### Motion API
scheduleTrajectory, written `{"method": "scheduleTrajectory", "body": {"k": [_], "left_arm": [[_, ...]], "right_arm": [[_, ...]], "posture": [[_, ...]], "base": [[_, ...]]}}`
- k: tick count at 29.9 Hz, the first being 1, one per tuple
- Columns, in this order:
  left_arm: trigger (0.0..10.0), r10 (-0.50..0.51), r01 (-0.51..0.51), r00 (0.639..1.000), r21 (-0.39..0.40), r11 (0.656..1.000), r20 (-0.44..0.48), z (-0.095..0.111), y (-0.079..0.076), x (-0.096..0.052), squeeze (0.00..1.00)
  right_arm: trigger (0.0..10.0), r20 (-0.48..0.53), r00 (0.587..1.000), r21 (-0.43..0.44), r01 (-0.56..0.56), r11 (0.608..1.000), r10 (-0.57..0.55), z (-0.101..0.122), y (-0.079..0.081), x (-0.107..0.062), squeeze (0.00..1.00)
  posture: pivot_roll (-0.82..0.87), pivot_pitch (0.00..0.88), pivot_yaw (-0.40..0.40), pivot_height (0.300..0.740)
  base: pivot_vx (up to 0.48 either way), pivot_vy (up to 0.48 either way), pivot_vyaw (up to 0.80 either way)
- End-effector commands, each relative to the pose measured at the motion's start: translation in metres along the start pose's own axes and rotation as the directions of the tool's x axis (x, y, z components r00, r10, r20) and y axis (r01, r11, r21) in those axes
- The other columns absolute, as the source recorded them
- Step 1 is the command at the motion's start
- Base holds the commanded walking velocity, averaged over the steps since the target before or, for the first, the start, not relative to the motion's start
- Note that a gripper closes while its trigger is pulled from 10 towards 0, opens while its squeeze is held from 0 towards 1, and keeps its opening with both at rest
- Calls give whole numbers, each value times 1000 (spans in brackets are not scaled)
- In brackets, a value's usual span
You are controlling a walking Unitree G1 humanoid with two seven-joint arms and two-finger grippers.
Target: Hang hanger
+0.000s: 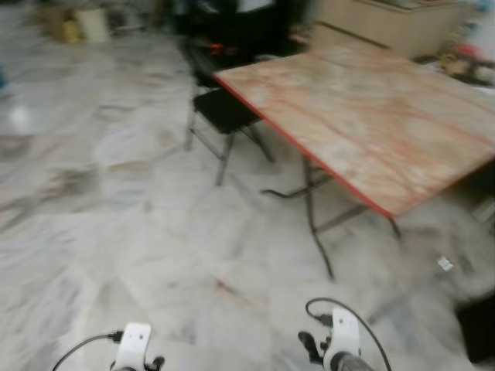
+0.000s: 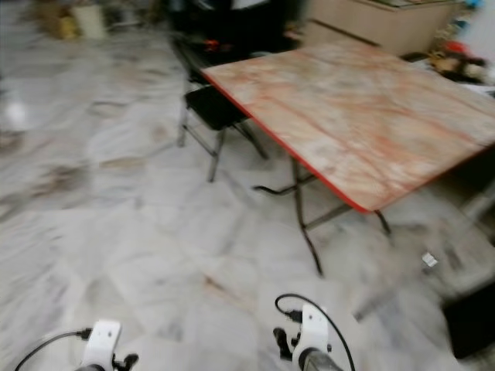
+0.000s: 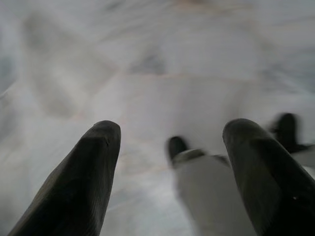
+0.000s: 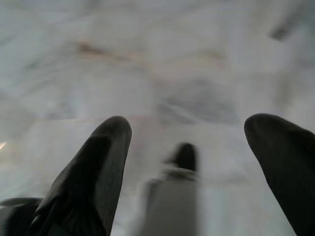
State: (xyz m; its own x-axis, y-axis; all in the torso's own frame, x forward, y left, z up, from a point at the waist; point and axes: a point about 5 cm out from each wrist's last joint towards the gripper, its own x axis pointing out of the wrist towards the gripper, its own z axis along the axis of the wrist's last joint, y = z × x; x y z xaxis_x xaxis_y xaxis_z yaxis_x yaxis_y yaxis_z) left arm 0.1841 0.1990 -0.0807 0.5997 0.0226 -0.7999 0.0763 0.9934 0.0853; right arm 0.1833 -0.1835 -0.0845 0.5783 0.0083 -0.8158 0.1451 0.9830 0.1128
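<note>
Two silver arms at the bottom edge of the head view: left arm (image 1: 133, 346) at the lower left, right arm (image 1: 343, 338) at lower middle, each with a white wrist block and a thin black cable. Both high above the floor (image 1: 116, 216), a shiny grey and white stone with brown streaks.

In the left wrist view, left gripper (image 3: 173, 127) with its two black fingers (image 3: 83, 177) spread wide apart, nothing between them but blurred floor. Past the fingers, a blurred white shape with black tips (image 3: 202, 189); cannot tell what.

In the right wrist view, right gripper (image 4: 189, 122) spread wide too, fingers (image 4: 98, 167) holding nothing. Same kind of blurred white and black shape (image 4: 174, 191) below.

In the upper right of the head view, a big folding table (image 1: 371, 116) with a pinkish brown top, a red edge and thin dark metal legs. Top bare. Just beside its far left corner, a black folding chair (image 1: 223, 110), seat partly under the table. Behind the table, at the top right, a tan cabinet (image 1: 387, 27). At the top left, some blurred yellowish boxes (image 1: 77, 25). At the right, near the table legs, a small white scrap (image 1: 445, 263) on a blurred metal leg. At the lower right edge, a dark shape (image 1: 479, 328), too blurred to name.

Hanger's place: cannot tell.
</note>
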Motion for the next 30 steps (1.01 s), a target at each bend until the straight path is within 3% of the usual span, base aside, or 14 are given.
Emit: {"method": "scheduleTrajectory", "body": {"k": [1, 7, 12, 23, 30], "left_arm": [[10000, 14, -14, 1000, 23, 1000, -17, -5, 7, -2, 0], [10000, 12, -11, 1000, 36, 999, -21, -6, 6, -2, 0], [10000, 10, -9, 1000, 34, 999, -19, -5, 6, -2, 0], [10000, 9, -9, 1000, 34, 999, -10, -2, 6, -1, 0], [10000, 8, -7, 1000, 31, 999, -12, -4, 5, -1, 0]], "right_arm": [[10000, 4, 1000, 9, -23, 1000, 23, 1, 10, 1, 0], [10000, 6, 1000, 7, -31, 999, 31, 0, 16, 2, 0], [10000, 3, 999, 3, -32, 999, 32, -3, 15, 1, 0], [10000, -30, 1000, 11, -1, 1000, 1, -20, -10, -6, 0], [10000, -25, 1000, 11, 3, 1000, -3, -15, -11, -5, 0]], "posture": [[14, 0, -48, 740], [16, 0, -49, 740], [17, 0, -49, 740], [20, 0, -50, 740], [22, 0, -52, 740]], "base": [[0, 0, -744], [0, -400, -747], [0, 0, -744], [0, -63, -744], [0, 0, -744]]}}
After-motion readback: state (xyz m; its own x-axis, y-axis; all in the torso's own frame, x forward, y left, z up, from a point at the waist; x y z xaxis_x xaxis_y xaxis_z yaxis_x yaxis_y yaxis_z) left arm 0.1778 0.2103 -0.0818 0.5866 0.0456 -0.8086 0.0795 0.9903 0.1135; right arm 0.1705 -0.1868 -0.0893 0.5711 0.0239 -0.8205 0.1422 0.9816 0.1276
